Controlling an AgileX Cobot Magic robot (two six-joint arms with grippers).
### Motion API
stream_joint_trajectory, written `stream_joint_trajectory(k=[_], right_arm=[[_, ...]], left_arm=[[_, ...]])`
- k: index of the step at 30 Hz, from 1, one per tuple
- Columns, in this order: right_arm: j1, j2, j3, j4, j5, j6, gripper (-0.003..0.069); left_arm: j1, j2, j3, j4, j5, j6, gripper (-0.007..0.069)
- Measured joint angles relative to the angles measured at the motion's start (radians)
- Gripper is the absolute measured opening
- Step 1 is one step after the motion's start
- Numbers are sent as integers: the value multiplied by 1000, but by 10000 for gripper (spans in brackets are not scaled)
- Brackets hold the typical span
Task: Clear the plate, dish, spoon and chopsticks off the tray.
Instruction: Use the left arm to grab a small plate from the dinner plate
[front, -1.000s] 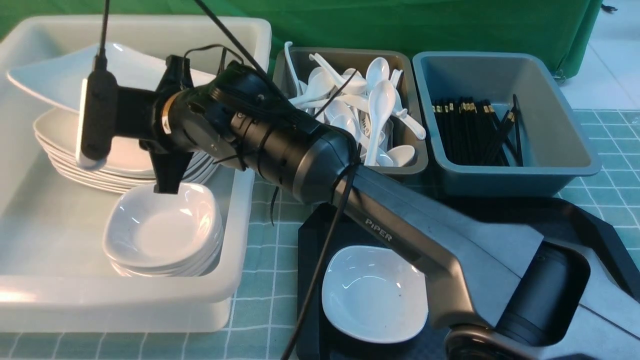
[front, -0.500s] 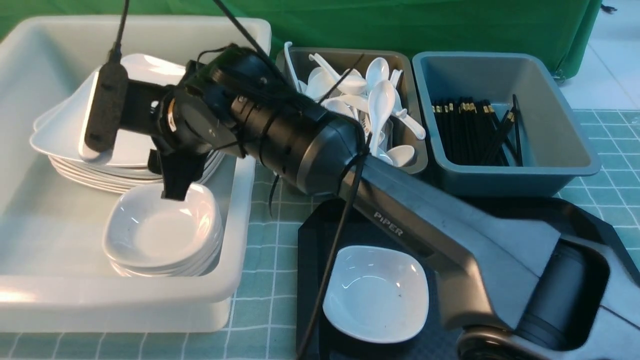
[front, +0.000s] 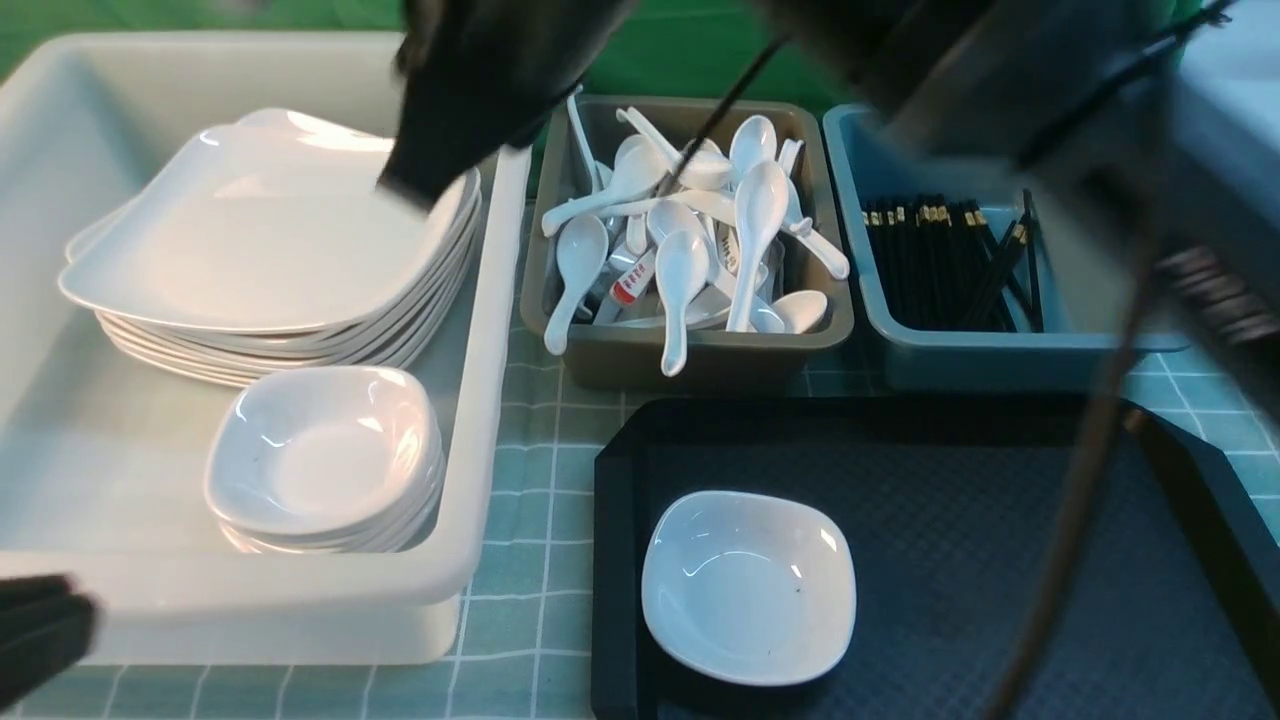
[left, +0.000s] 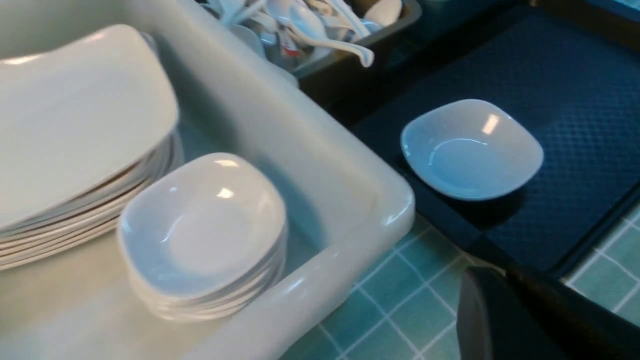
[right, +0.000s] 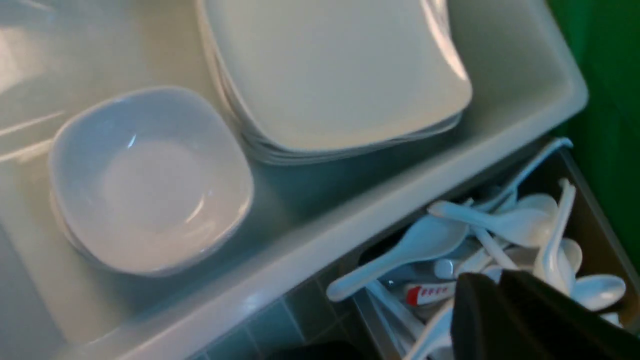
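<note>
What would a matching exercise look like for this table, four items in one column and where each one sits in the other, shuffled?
Things:
1. small dish with the dark speck
2. top plate
3. red-label spoon
4. black chopsticks

Places:
A. blue-grey bin
B. black tray
C. white bin
D. brown-grey bin

Pairs: 1-B, 2-C, 3-D, 4-A

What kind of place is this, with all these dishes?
Probably a canteen's dish-clearing spot, or a mock-up of one: stacked plates in a white tub, a spoon bin, a chopstick bin, and a black serving tray.
</note>
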Motion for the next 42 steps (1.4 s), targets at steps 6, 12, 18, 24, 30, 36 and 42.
stream_joint_trajectory(k=[6, 12, 18, 24, 30, 36, 42], right_arm=[[-78, -338, 423, -9, 0, 153, 21], [-96, -689, 925, -24, -3, 247, 28], [-96, -1068, 1371, -24, -59, 392, 32], [-96, -1322, 1591, -17, -64, 457, 32], [-96, -1443, 1658, -5, -63, 491, 32], [-96, -1535, 1665, 5, -64, 506, 35], [-96, -1540, 1668, 6, -42, 520, 44]], left_arm=[[-7, 279, -88, -167, 18, 100, 17], [-123, 506, -101, -192, -59, 171, 17], [-423, 869, -177, -106, -228, 222, 17], [-571, 1121, -301, 57, -297, 225, 62], [-577, 1273, -382, 109, -314, 217, 208], [-577, 1409, -411, 213, -424, 123, 429], [-575, 1465, -411, 470, -476, -175, 475]])
